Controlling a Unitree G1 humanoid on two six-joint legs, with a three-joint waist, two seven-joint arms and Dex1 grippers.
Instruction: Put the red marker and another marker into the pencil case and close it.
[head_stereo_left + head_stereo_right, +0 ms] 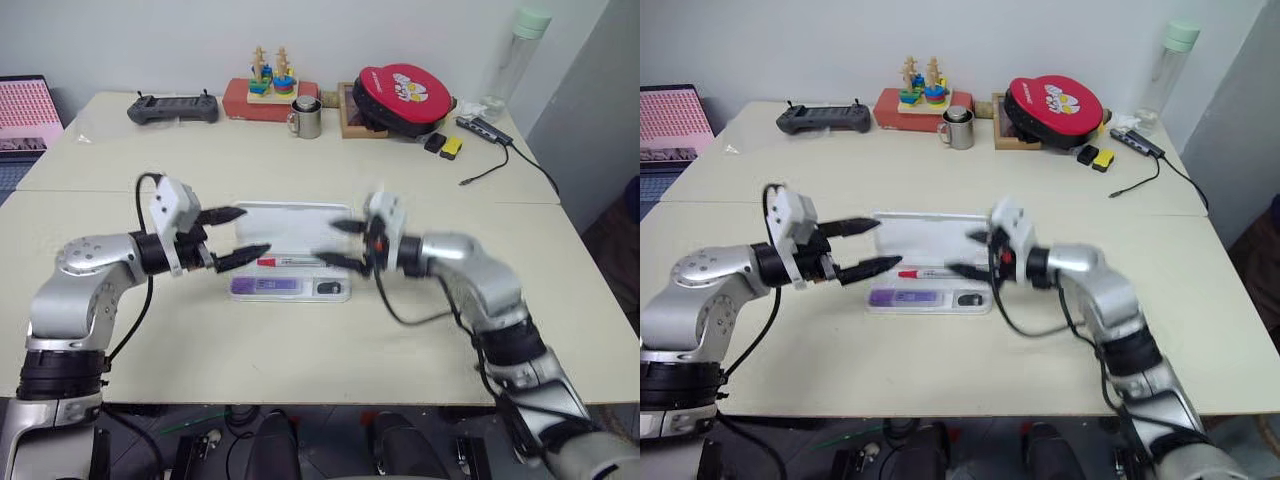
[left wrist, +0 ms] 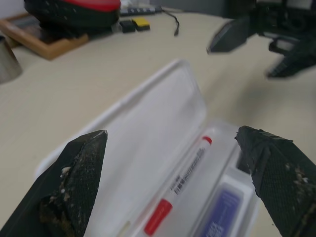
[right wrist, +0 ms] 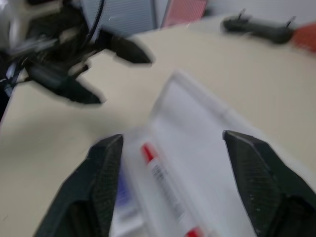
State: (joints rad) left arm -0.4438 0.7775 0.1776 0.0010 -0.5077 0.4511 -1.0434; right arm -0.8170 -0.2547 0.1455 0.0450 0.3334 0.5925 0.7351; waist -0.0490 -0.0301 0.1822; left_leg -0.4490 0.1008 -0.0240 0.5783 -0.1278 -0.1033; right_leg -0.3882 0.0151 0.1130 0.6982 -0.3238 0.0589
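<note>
Surface [image 1: 300, 350] carries the pencil case [image 1: 290, 250], lid open, between the left end effector [image 1: 236, 238] and right end effector [image 1: 340, 244], both spread wide, empty. Inside lie the red marker [image 1: 290, 262] and purple highlighter [image 1: 265, 286].

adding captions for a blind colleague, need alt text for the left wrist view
An open white pencil case lies on a beige table, its lid folded back, with the red marker and a purple highlighter lying side by side in the tray. The left gripper hangs over it, jaws wide apart; the right gripper hovers beyond, jaws apart.
</note>
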